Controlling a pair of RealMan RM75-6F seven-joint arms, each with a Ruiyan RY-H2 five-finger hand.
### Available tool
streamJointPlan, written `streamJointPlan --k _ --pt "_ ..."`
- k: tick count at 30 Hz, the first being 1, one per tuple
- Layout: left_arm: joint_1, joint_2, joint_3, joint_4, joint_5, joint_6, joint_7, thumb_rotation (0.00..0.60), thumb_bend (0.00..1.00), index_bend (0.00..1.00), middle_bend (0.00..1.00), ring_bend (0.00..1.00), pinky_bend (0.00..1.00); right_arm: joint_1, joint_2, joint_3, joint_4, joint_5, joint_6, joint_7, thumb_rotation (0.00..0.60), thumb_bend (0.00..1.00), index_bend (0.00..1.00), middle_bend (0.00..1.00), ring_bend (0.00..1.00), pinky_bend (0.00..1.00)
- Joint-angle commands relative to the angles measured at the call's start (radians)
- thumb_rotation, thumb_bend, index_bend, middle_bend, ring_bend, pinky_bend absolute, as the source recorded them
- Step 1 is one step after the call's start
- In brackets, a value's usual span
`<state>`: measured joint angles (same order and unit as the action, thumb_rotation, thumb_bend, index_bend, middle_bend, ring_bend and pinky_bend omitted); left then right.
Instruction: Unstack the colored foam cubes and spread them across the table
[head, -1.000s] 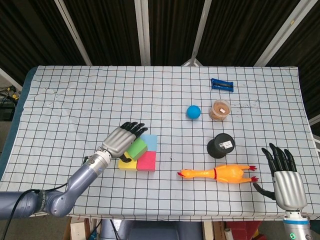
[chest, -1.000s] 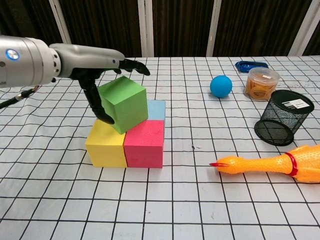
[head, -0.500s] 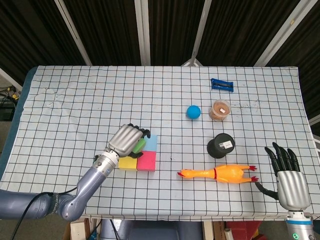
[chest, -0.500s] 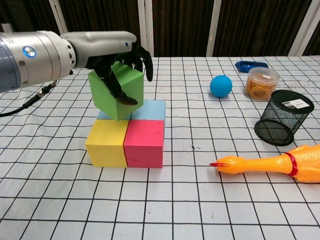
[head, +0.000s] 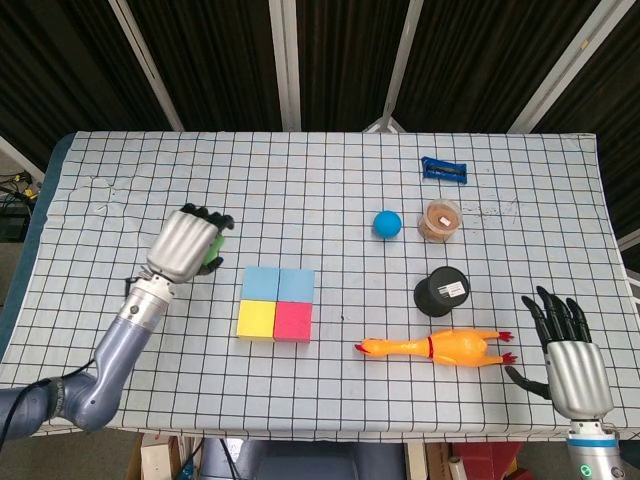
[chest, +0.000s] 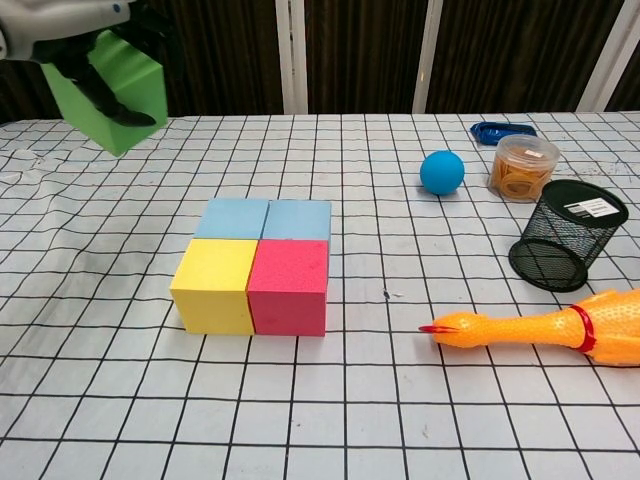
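Foam cubes are the matter here: the left hand (head: 186, 245) grips the green cube (chest: 108, 76), its dark fingers (head: 212, 221) curled over the top, and in the chest view the cube hangs tilted in the air, clear of the cloth, toward the left side of the table (head: 130, 190). From the head view only a sliver of green shows past the fingers. The other four cubes sit flat on the gridded cloth as one tight square near the middle of the table, a little toward the front edge: the yellow cube (chest: 213, 299) and the pink cube (chest: 290, 299) in front, touching side by side, and two light blue cubes (chest: 265, 219) directly behind them, also touching. The held cube is well apart from this square, to its left.

The right hand (head: 574, 355) hovers at the front right corner of the table, palm down, fingers spread and holding nothing. Just to its left a rubber chicken (head: 435, 347) lies on its side near the front edge. Behind the chicken stands a black mesh cup (head: 441, 291). Farther back are a blue ball (head: 387, 223) and, beside it on the right, a clear tub (head: 439, 220) with brownish contents. A blue packet (head: 444, 168) lies near the far edge.
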<state>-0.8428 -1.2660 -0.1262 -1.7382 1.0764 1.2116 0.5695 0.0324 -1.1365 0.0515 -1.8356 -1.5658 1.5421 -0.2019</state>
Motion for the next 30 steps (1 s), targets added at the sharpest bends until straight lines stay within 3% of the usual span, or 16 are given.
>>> streamJointPlan --k 1,5,9,16,20,23,26,30 --pt "0.031 0.014 0.038 0.091 0.06 0.008 -0.013 0.6 0.3 0.37 0.49 0.5 0.5 0.001 -0.001 0.0 -0.002 -0.002 0.0 -0.003 0.6 0.04 0.11 0.0 0.06 0.0" --pt "0.046 -0.029 0.062 0.22 0.105 0.012 -0.013 0.6 0.22 0.36 0.47 0.48 0.49 0.002 -0.002 0.0 -0.002 -0.003 0.0 -0.003 0.6 0.04 0.11 0.0 0.06 0.0" --pt "0.054 -0.117 0.059 0.349 0.09 -0.023 -0.054 0.6 0.22 0.36 0.45 0.47 0.48 0.007 -0.006 0.004 0.004 0.007 -0.01 -0.003 0.6 0.04 0.11 0.0 0.06 0.0" --pt "0.033 -0.329 0.001 0.601 0.057 -0.035 -0.029 0.6 0.15 0.31 0.36 0.41 0.46 0.01 -0.006 0.008 0.01 0.02 -0.016 0.004 0.6 0.04 0.11 0.0 0.06 0.0" --pt "0.031 -0.399 -0.027 0.666 0.028 -0.006 0.054 0.6 0.06 0.22 0.21 0.29 0.4 0.013 -0.003 0.01 0.011 0.029 -0.023 0.009 0.6 0.04 0.11 0.0 0.06 0.0" --pt "0.031 -0.424 -0.04 0.68 0.012 0.011 0.109 0.6 0.02 0.14 0.09 0.17 0.3 0.013 -0.002 0.011 0.011 0.031 -0.024 0.012 0.6 0.04 0.11 0.0 0.06 0.0" --pt "0.034 -0.445 -0.057 0.682 -0.007 0.034 0.171 0.6 0.0 0.1 0.02 0.07 0.23 0.013 0.0 0.01 0.011 0.029 -0.023 0.017 0.6 0.04 0.11 0.0 0.06 0.0" --pt "0.046 -0.464 -0.083 0.671 -0.043 0.084 0.282 0.6 0.0 0.03 0.0 0.0 0.16 0.012 0.003 0.009 0.01 0.028 -0.021 0.024 0.6 0.04 0.11 0.0 0.06 0.0"
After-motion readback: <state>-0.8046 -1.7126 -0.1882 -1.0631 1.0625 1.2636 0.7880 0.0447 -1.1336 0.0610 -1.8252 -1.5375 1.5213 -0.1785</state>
